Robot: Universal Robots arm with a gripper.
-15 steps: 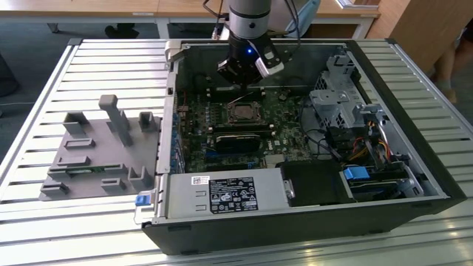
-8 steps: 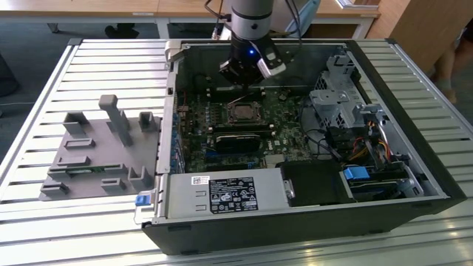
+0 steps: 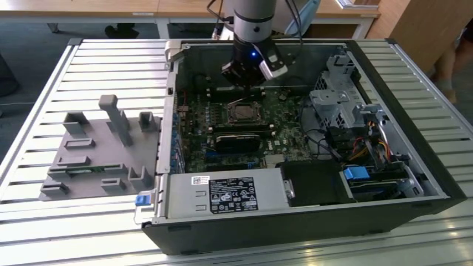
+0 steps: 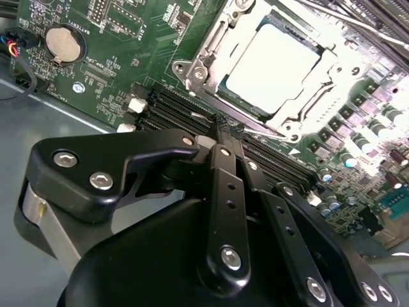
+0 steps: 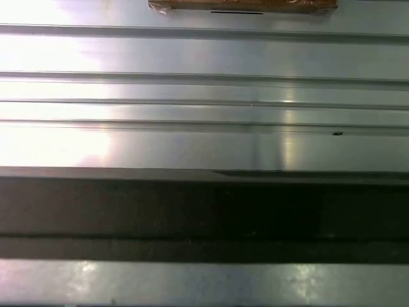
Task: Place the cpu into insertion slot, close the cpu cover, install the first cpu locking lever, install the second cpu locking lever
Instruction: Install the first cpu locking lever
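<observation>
The cpu [image 4: 271,64] lies flat in the insertion slot [image 3: 228,111] on the green board, its silvery top facing up. The silver cpu cover [image 4: 203,54] frames it and looks lowered around it. A thin metal lever [image 4: 268,132] runs along the socket edge beside the memory slots. My gripper [image 4: 220,126] has its black fingers drawn together, with the tips at that socket edge by the lever; they do not pinch it. In the exterior view the gripper [image 3: 247,88] hangs inside the open case just behind the cpu [image 3: 242,114].
Long black memory slots [image 4: 172,109] and a coin battery [image 4: 62,41] lie close by. A grey power supply [image 3: 225,195] fills the case front and a drive cage [image 3: 340,100] stands at the exterior view's right. A grey fixture [image 3: 99,149] sits on the slatted table [image 5: 204,96].
</observation>
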